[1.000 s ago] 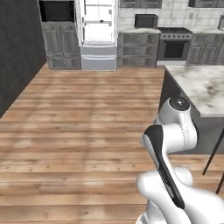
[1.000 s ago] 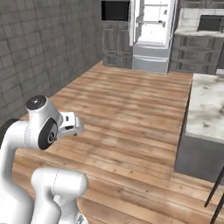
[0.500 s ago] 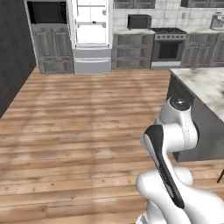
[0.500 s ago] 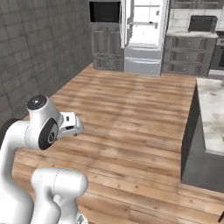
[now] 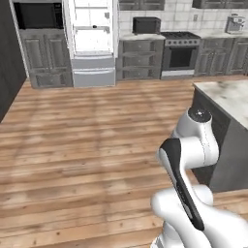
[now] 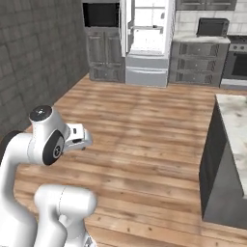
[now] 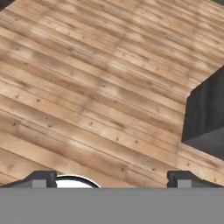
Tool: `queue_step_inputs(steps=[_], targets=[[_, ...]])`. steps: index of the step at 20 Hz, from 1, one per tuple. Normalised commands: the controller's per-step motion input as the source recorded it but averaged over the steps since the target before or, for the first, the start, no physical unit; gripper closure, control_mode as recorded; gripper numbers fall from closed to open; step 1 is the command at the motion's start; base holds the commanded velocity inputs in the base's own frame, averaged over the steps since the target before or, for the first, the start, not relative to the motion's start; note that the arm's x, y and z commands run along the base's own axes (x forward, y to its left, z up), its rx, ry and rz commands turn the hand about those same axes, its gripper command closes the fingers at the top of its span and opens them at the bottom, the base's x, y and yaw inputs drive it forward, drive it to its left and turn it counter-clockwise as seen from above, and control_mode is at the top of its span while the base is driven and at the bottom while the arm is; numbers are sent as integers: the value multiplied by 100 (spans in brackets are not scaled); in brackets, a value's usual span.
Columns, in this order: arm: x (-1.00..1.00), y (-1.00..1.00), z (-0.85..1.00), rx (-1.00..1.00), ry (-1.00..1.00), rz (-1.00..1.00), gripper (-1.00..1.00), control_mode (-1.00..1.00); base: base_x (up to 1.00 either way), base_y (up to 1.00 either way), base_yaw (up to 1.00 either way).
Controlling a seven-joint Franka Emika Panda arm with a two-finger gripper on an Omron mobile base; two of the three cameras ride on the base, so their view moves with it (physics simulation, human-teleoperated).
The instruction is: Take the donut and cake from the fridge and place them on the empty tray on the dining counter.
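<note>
Fridge point(image 5: 90, 43) across wood floor point(image 5: 87, 145), doors open for access. Arm folded for transit; pincer point(image 7: 112, 179) open, empty. Table point(image 6: 232, 140) right.

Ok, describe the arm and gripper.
The arm is glossy white, built of rounded segments, with dark grey joint caps and a black band along one link. The gripper ends in two small, dark, blocky fingertips. No cables show, but small markings do.
</note>
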Motion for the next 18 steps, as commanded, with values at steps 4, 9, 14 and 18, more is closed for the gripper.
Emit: queue_step_inputs(steps=[4,9,14,18], targets=[[0,0,0,0,0,0,-100,100,76,46,-20],[0,0,0,0,0,0,-100,100,73,55,-23],[0,0,0,0,0,0,-100,100,71,54,-22],[0,0,0,0,0,0,-100,100,69,49,-19]])
